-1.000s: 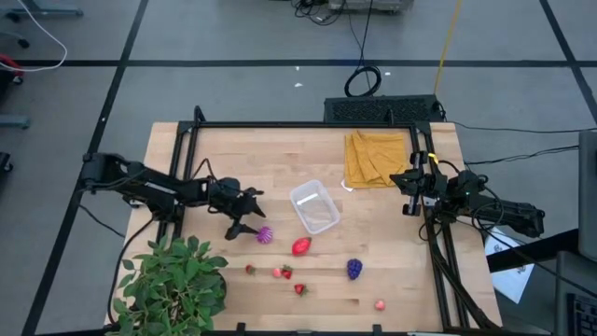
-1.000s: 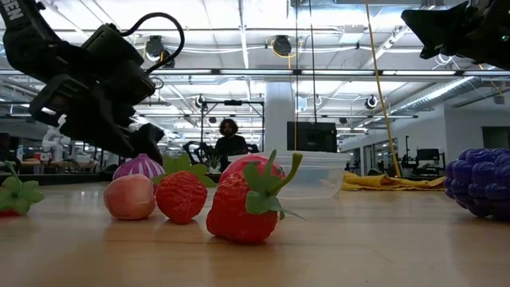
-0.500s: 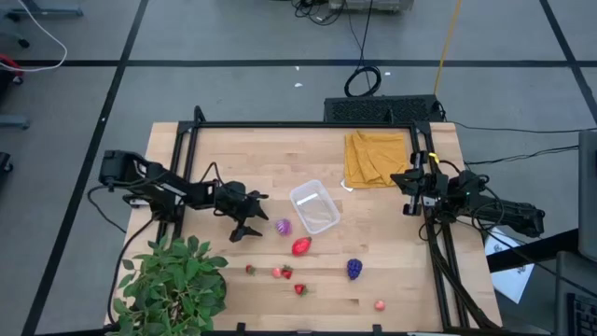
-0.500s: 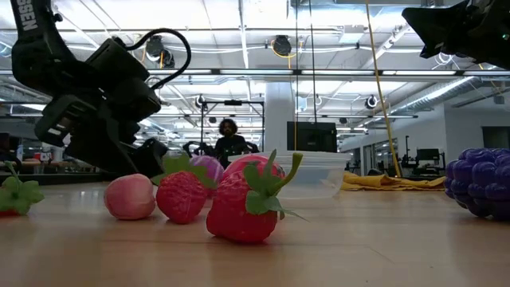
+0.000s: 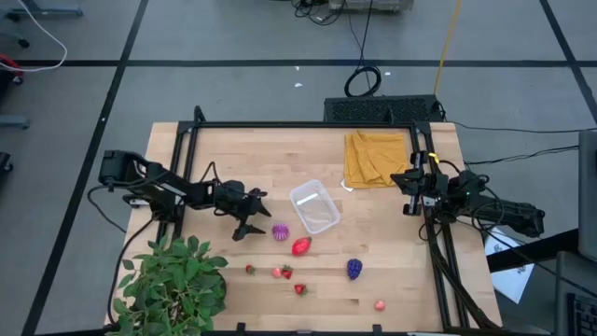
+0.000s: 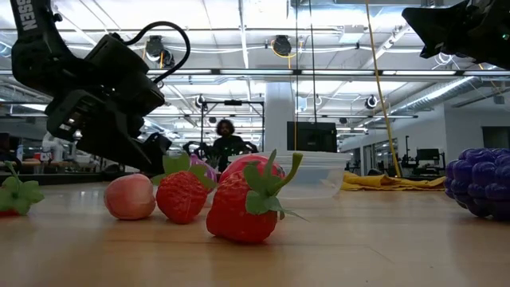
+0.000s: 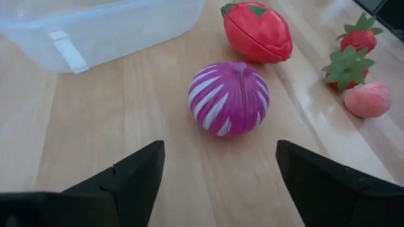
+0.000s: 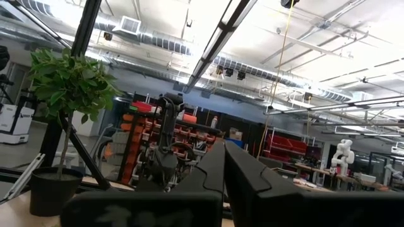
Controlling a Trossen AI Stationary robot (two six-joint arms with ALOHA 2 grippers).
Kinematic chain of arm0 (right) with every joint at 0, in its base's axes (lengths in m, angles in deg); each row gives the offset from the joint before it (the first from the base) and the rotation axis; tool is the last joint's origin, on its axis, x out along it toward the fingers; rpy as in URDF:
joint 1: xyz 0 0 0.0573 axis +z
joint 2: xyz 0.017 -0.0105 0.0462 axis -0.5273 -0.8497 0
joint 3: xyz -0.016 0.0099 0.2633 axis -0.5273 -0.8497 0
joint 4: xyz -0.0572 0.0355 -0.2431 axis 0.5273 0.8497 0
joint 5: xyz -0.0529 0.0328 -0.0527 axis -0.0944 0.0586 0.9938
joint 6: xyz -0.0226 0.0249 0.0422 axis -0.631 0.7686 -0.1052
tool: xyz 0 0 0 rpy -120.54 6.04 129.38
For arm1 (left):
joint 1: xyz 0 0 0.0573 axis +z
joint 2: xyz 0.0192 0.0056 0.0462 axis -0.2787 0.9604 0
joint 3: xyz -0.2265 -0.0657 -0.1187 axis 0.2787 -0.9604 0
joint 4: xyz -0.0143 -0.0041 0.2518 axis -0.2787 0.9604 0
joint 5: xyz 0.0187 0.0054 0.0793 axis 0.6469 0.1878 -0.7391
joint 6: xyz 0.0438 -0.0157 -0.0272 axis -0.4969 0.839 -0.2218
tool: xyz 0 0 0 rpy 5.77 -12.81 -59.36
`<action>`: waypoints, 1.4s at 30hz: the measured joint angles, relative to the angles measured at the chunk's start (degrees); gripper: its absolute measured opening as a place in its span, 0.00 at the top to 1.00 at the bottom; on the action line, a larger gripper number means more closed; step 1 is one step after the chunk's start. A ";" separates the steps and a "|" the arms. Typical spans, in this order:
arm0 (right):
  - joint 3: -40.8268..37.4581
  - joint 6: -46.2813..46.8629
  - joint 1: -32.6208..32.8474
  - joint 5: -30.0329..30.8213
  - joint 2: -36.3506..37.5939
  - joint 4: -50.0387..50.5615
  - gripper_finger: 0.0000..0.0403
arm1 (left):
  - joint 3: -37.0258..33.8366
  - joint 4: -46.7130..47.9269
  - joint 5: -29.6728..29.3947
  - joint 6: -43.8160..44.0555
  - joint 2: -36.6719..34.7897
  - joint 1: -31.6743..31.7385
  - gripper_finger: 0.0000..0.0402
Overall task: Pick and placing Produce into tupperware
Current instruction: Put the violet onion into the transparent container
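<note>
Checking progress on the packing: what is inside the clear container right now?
The clear container looks empty; through its walls only the wooden table shows. No fruit is inside.

Clear plastic tupperware (image 5: pixel 313 206): mid-counter (image 5: pixel 261 154). Folded mustard-yellow cloth (image 5: pixel 374 158): behind it, to the right. Striped magenta round fruit (image 5: pixel 281 231): just left-front of the tupperware, between it and the left hand (image 5: pixel 254 213). Large red strawberry (image 5: pixel 300 246): before the tupperware. Purple grape bunch (image 5: pixel 354 269): front right. Green potted plant (image 5: pixel 173 285): front-left corner.
</note>
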 joint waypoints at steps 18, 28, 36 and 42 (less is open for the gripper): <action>0.00 0.00 -0.01 0.00 -0.01 0.00 1.00 | 0.01 -3.33 -4.55 -0.11 0.00 -2.21 0.22; 0.00 1.51 -0.02 0.00 -0.02 -0.01 1.00 | 0.14 -4.57 -6.97 0.24 0.00 -2.94 0.22; 0.00 1.51 -0.02 0.00 0.00 -0.92 1.00 | 0.21 -6.57 -6.82 1.28 0.00 -4.67 0.22; 0.00 1.51 0.00 0.00 0.00 -1.32 1.00 | 0.21 -6.79 -8.24 1.16 0.00 -4.96 0.22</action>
